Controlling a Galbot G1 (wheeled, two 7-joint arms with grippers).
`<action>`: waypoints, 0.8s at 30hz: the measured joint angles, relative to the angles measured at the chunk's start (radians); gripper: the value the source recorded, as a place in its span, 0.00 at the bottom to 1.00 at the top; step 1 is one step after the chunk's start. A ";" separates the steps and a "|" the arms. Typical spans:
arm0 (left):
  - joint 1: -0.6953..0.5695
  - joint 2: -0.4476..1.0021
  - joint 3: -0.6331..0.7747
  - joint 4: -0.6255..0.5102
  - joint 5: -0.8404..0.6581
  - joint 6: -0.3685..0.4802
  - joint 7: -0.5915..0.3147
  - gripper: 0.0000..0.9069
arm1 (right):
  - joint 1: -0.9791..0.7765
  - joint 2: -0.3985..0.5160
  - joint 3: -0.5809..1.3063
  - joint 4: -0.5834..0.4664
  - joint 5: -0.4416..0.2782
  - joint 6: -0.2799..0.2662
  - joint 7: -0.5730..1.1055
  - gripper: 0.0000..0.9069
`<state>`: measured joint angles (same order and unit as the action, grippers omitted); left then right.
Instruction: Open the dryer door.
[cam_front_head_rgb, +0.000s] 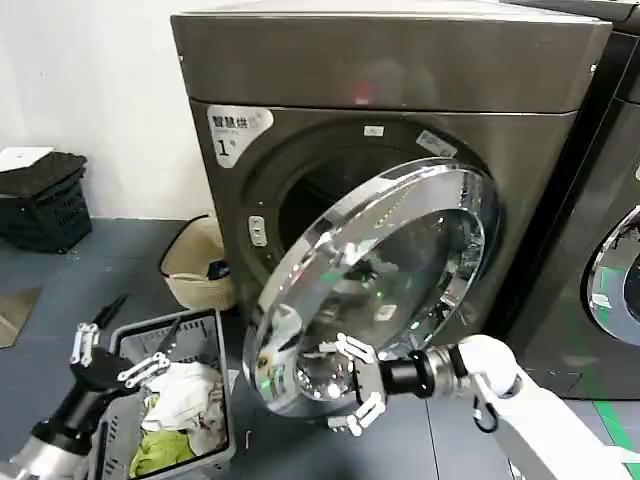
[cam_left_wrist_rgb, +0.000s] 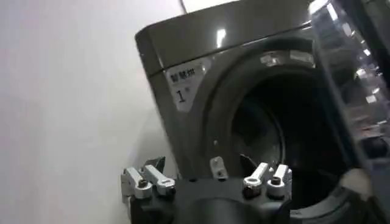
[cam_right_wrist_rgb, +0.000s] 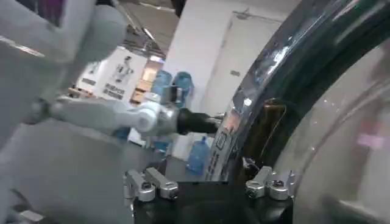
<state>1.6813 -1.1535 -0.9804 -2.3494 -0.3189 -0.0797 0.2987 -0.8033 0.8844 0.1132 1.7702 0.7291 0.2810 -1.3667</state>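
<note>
The bronze-grey dryer (cam_front_head_rgb: 380, 70) with the white "1" sticker (cam_front_head_rgb: 228, 146) has its dryer door (cam_front_head_rgb: 400, 260) swung partway out, so the dark drum opening (cam_front_head_rgb: 310, 205) shows behind it. My right gripper (cam_front_head_rgb: 355, 388) is at the door's lower chrome rim. It is open, one finger on each side of the rim edge (cam_right_wrist_rgb: 262, 103), as the right wrist view shows around the right gripper (cam_right_wrist_rgb: 207, 184). My left gripper (cam_front_head_rgb: 110, 358) hangs open and empty at the lower left, away from the door. The left wrist view, past the left gripper (cam_left_wrist_rgb: 207, 181), looks into the drum (cam_left_wrist_rgb: 286, 134).
A grey laundry basket (cam_front_head_rgb: 170, 326) holding clothes sits under my left arm. A beige basket (cam_front_head_rgb: 195, 265) stands beside the dryer, and a black crate (cam_front_head_rgb: 45, 205) is against the wall at far left. A darker neighbouring machine (cam_front_head_rgb: 610, 200) stands close on the right.
</note>
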 joint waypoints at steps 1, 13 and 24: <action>-0.010 0.008 0.006 0.003 0.000 0.002 0.001 1.00 | -0.017 -0.007 0.017 0.008 -0.002 0.000 -0.007 1.00; -0.138 0.182 0.159 0.086 -0.015 -0.016 0.045 1.00 | -0.339 -0.056 0.339 0.121 -0.002 0.033 -0.020 1.00; -0.251 0.347 0.368 0.152 -0.011 -0.052 0.081 1.00 | -0.744 0.073 0.786 0.211 -0.115 0.138 0.227 1.00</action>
<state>1.4308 -0.8060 -0.6123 -2.1970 -0.3300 -0.1316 0.3794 -1.5474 0.9579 0.8991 1.9813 0.6146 0.4194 -1.1393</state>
